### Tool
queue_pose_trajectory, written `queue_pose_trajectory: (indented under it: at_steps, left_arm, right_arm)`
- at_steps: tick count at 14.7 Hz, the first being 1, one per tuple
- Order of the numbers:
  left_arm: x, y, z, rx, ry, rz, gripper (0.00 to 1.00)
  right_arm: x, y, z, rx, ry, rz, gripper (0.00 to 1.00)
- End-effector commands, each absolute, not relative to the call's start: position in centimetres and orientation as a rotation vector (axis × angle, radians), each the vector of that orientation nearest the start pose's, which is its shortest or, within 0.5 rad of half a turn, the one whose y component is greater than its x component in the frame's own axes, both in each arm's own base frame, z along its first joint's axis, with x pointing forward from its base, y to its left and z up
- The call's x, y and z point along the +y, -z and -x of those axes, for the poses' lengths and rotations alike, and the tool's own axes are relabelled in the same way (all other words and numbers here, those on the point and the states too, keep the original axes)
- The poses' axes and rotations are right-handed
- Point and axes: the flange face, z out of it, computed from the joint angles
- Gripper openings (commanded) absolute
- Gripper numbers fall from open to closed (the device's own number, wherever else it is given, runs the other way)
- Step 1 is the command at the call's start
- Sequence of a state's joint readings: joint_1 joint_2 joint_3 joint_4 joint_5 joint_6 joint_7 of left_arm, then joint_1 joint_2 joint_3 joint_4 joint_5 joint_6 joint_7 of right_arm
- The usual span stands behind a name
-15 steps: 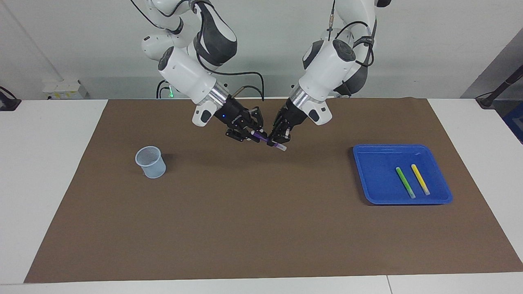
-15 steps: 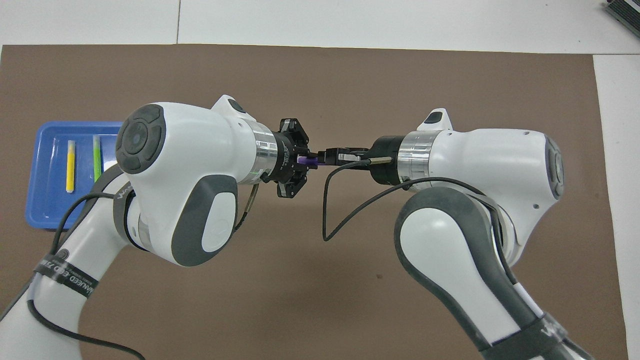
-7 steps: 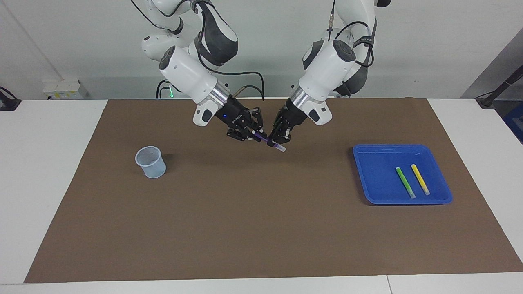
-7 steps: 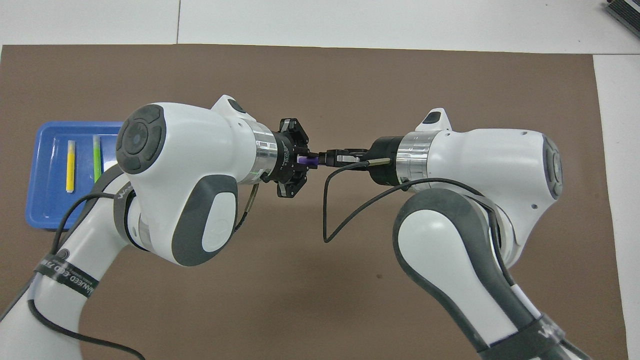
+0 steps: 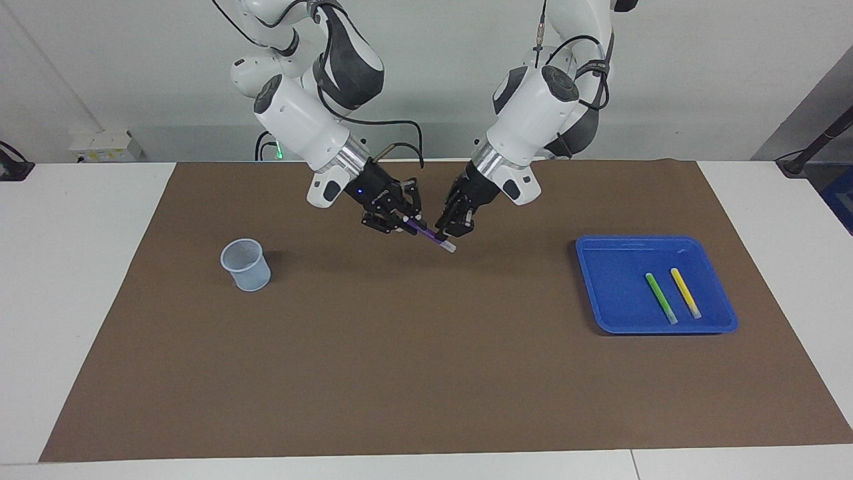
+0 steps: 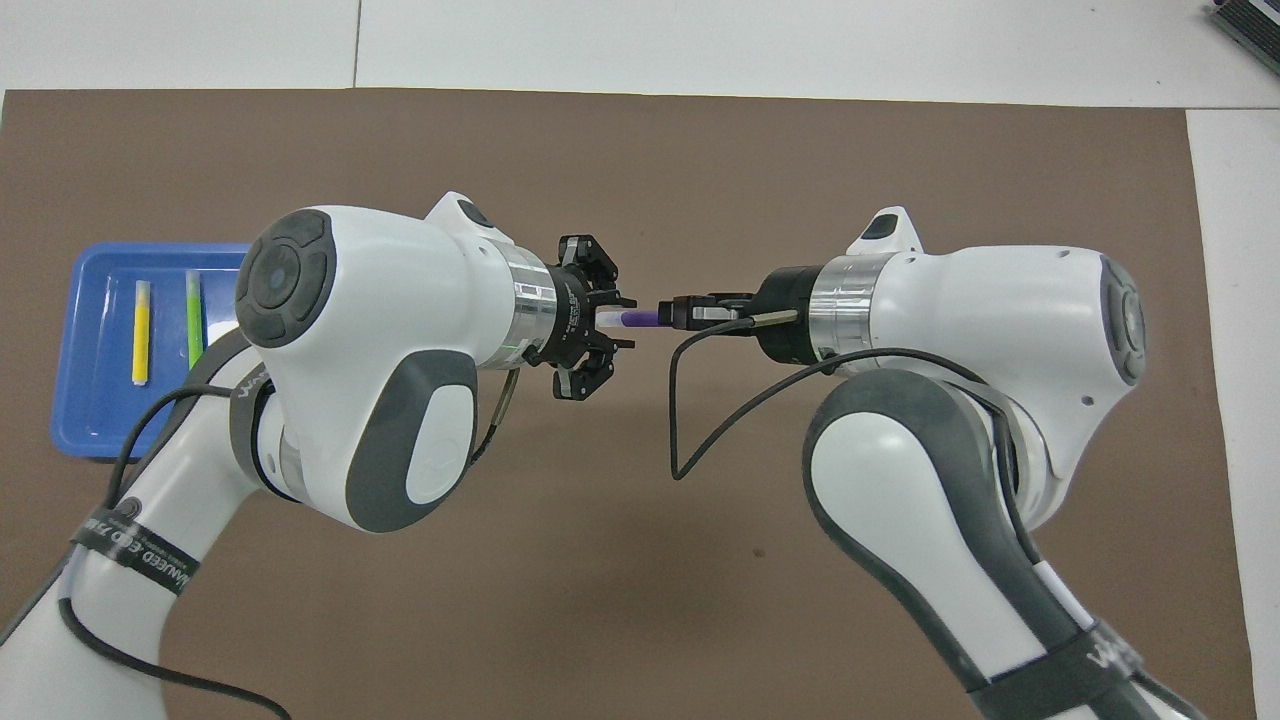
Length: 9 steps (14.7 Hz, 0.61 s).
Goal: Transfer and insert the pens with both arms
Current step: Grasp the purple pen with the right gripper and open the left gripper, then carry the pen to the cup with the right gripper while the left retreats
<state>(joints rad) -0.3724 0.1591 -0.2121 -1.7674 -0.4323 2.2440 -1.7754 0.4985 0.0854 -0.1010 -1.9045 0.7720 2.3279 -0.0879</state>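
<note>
Meeting in mid-air over the middle of the brown mat (image 5: 426, 373), both grippers are flanking the purple pen (image 5: 426, 233).

Facing view: the mat is covering a white table (image 5: 80, 280) before a pale wall; a pale mesh cup (image 5: 246, 265) is standing toward the right arm's end, a blue tray (image 5: 613, 293) toward the left arm's end is holding the green pen (image 5: 661, 297) and yellow pen (image 5: 685, 292) side by side. Both arms are angling down and inward; the right gripper (image 5: 403, 223) is pinching the purple pen, the left gripper (image 5: 453, 230) is sitting at its whitish end.
Overhead view: the left gripper's (image 6: 612, 317) fingers are standing spread around the pen's (image 6: 640, 318) pale end, the right gripper (image 6: 672, 312) is clamping the other end; the cup is lying hidden.
</note>
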Motion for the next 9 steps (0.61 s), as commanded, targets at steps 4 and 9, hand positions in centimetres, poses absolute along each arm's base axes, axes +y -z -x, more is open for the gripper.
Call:
queue_pose_trajectory:
  at_steps: [4, 9]
  left_arm:
    - [-34.0, -51.7, -53.2, -2.368, -0.468, 2.667, 1.00]
    - [-30.1, -52.0, -55.7, -2.459, -0.409, 2.622, 1.00]
  right_arm:
    - [21.1, -49.8, -57.4, -0.164, 0.318, 2.535, 0.00]
    - [17.1, -49.5, -58.6, -0.300, 0.389, 2.729, 0.00]
